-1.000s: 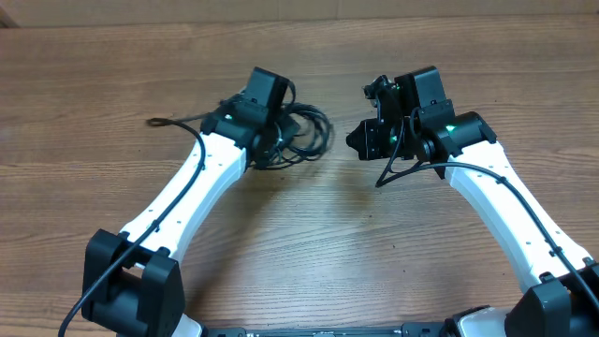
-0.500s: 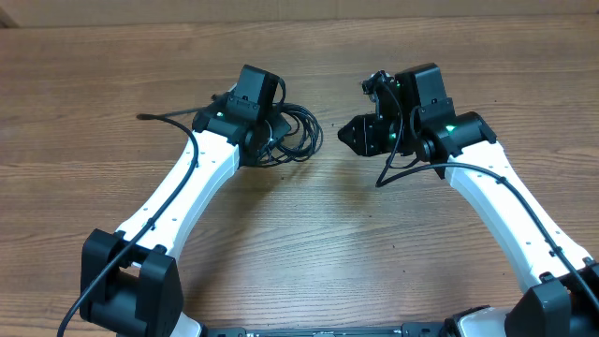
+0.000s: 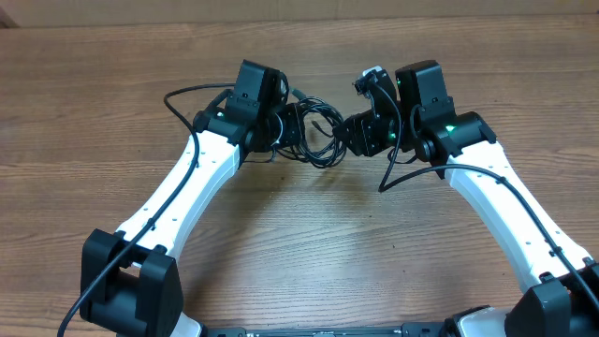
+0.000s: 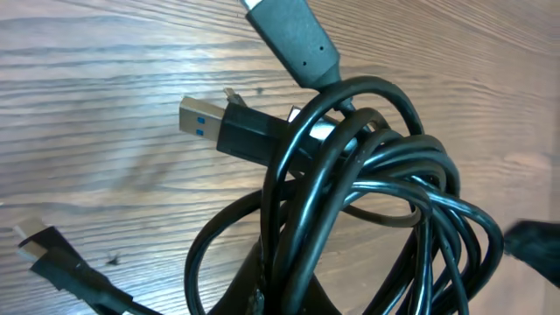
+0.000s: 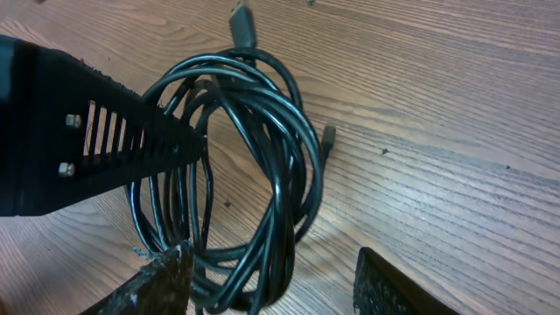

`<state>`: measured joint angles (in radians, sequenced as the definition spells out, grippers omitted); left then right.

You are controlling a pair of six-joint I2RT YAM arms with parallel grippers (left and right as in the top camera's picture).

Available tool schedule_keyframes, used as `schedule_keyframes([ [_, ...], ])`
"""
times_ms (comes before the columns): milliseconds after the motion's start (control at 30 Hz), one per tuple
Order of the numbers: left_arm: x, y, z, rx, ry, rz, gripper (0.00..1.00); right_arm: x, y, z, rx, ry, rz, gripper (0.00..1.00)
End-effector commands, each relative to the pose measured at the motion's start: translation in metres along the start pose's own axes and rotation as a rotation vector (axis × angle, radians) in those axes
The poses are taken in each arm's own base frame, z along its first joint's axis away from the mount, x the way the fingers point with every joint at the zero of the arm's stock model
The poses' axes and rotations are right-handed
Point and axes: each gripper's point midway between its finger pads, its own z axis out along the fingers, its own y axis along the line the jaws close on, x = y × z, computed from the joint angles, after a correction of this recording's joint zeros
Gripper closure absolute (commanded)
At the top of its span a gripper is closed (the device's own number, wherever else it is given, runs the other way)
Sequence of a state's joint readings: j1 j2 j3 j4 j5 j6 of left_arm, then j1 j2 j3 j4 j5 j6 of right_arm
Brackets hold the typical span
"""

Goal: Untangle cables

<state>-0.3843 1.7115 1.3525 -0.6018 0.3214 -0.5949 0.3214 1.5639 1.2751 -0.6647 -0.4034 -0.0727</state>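
The cables [image 3: 318,140] are a bundle of thin black loops hanging between my two grippers at the middle of the table. My left gripper [image 3: 285,126] is shut on several strands of the bundle [image 4: 350,201], pinched at the bottom of the left wrist view [image 4: 280,293]. A blue-tongued USB plug [image 4: 199,118], a grey plug [image 4: 293,39] and a small plug [image 4: 39,249] stick out of it. My right gripper [image 3: 348,131] is open, and its fingers [image 5: 162,284] straddle the lower part of the loops [image 5: 280,236] without clamping them.
My left arm's own cable arcs out to the left over the wooden table [image 3: 299,243]. In the right wrist view the left gripper's slotted black finger [image 5: 87,140] reaches into the bundle, and a plug [image 5: 243,22] lies beyond it.
My left gripper carried the bundle to the right, and my left arm's own cable swung up into an arc. The right gripper opened.
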Motion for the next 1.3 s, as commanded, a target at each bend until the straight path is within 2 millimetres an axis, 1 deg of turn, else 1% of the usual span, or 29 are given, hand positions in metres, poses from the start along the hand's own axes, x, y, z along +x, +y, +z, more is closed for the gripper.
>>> schedule_keyframes([
  [0, 0.002, -0.018, -0.002, 0.095, 0.03, 0.047, 0.96, -0.004, 0.0, -0.001, 0.002, -0.011, -0.019, 0.43],
  [133, 0.004, -0.022, -0.002, 0.116, 0.04, 0.049, 0.96, -0.003, -0.001, 0.0, 0.002, -0.009, -0.018, 0.44],
  [200, 0.005, -0.026, -0.003, 0.139, 0.05, 0.051, 0.96, -0.003, -0.002, 0.0, 0.01, -0.006, -0.016, 0.47],
  [300, 0.005, -0.028, -0.003, 0.15, 0.052, 0.053, 0.96, -0.002, -0.003, 0.001, 0.015, -0.004, -0.016, 0.58],
  [333, 0.006, -0.029, -0.003, 0.154, 0.055, 0.053, 0.96, -0.001, -0.004, 0.001, 0.019, -0.002, -0.014, 0.66],
  [433, 0.007, -0.031, -0.004, 0.167, 0.061, 0.054, 0.96, 0.0, -0.005, 0.001, 0.021, 0.0, -0.014, 0.76],
  [533, 0.007, -0.031, -0.004, 0.167, 0.061, 0.054, 0.96, 0.0, -0.005, 0.001, 0.021, 0.0, -0.014, 0.91],
  [600, 0.007, -0.031, -0.004, 0.168, 0.061, 0.053, 0.96, 0.0, -0.005, 0.001, 0.021, 0.002, -0.013, 0.96],
  [733, 0.006, -0.03, -0.003, 0.153, 0.056, 0.022, 0.96, 0.007, -0.004, 0.001, 0.021, 0.026, 0.004, 0.96],
  [833, 0.0, -0.021, -0.002, 0.106, 0.03, -0.076, 0.96, 0.015, -0.004, 0.001, 0.017, 0.061, 0.021, 0.96],
  [867, -0.005, -0.014, -0.002, 0.074, 0.006, -0.141, 0.95, 0.022, -0.001, 0.001, 0.003, 0.088, 0.033, 0.96],
  [900, -0.01, -0.008, -0.002, 0.047, -0.015, -0.202, 0.96, 0.029, 0.005, 0.0, -0.029, 0.114, 0.046, 0.96],
  [1000, -0.015, 0.0, -0.003, 0.023, -0.039, -0.277, 0.96, 0.035, 0.018, -0.002, -0.103, 0.14, 0.052, 0.96],
  [1033, -0.018, 0.004, -0.004, 0.009, -0.053, -0.321, 0.96, 0.038, 0.028, -0.004, -0.167, 0.15, 0.03, 0.96],
  [1100, -0.02, 0.007, -0.004, -0.006, -0.067, -0.362, 0.96, 0.041, 0.039, -0.006, -0.231, 0.159, 0.014, 0.96],
  [1200, -0.022, 0.01, -0.004, -0.02, -0.082, -0.389, 0.96, 0.045, 0.047, -0.009, -0.278, 0.172, 0.001, 0.96],
  [1267, -0.023, 0.012, -0.005, -0.03, -0.092, -0.407, 0.96, 0.048, 0.049, -0.01, -0.287, 0.182, 0.008, 0.96],
])
